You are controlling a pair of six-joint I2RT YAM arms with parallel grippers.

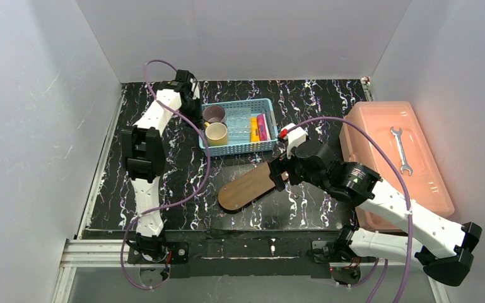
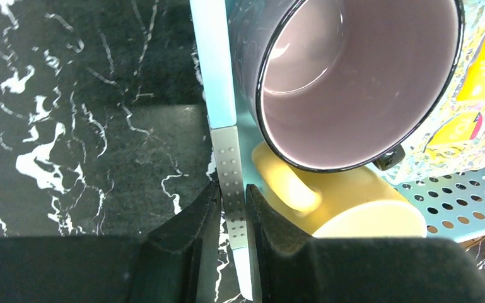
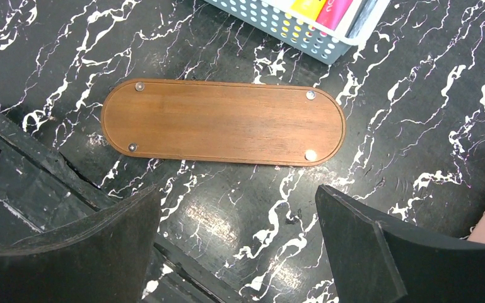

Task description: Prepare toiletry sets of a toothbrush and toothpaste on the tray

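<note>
The dark-brown wooden tray (image 1: 246, 188) lies bare on the black marbled table, seen whole in the right wrist view (image 3: 222, 121). My right gripper (image 3: 238, 192) hangs open above its right end, holding nothing. A yellow toothpaste (image 1: 254, 130) and a pink toothpaste (image 1: 262, 126) lie in the light-blue basket (image 1: 262, 147). My left gripper (image 2: 233, 196) is shut on the basket's left wall (image 2: 217, 76), one finger inside and one outside. I cannot make out a toothbrush in any view.
A grey-purple cup (image 2: 353, 82) and a yellow cup (image 2: 359, 211) lie in the basket's left half, close to my left fingers. A salmon-pink box (image 1: 378, 126) with a wrench (image 1: 401, 150) on its lid stands at the right. White walls enclose the table.
</note>
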